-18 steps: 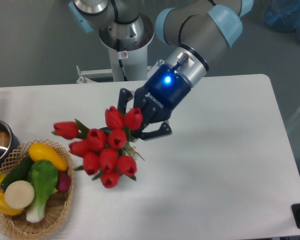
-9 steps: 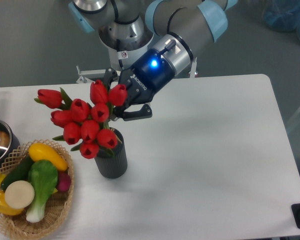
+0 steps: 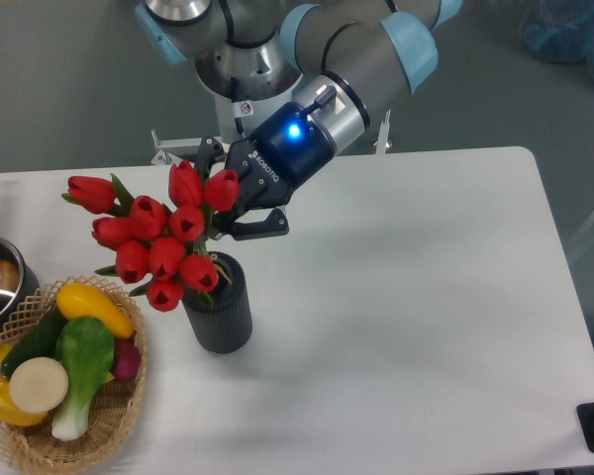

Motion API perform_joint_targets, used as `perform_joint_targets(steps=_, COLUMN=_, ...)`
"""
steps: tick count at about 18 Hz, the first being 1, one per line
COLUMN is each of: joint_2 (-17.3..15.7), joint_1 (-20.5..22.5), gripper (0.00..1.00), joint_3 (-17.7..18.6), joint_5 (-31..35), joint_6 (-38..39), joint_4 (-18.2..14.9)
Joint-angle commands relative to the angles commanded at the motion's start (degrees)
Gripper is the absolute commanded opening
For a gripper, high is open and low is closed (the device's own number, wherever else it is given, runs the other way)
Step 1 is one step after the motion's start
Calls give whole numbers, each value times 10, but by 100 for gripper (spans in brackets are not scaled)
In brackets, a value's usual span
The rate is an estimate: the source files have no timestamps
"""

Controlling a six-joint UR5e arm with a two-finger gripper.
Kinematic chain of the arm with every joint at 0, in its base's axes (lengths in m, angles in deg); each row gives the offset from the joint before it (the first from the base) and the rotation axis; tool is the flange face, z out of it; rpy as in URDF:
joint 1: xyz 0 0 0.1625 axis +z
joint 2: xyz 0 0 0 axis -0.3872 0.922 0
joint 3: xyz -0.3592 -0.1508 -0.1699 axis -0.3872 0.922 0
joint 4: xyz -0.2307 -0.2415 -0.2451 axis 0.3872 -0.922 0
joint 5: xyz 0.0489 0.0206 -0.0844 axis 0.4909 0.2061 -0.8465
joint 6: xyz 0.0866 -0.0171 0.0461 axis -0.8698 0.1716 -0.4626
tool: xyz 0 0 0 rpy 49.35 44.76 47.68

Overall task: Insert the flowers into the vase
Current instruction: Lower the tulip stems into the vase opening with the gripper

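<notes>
Flowers (image 3: 156, 240) sit gripped in the tool (image 3: 225, 198), which leans down to the left, with the vase (image 3: 219, 306) just below it.

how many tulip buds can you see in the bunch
10 red tulip buds: one out far left, two at the top by the tool, then rows of three, three and one reaching down over the dark grey vase. More may be hidden behind.
</notes>
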Motion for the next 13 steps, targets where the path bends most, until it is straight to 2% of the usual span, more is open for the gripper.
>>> perform_joint_targets(steps=9, joint_2=-3, joint_1=-3, gripper=3, joint_3=47, joint_5=6, joint_6=-44, joint_4=0)
perform_joint_targets(steps=13, joint_2=6, joint_1=-4, gripper=6, joint_3=54, joint_5=12, joint_6=-70, joint_4=0)
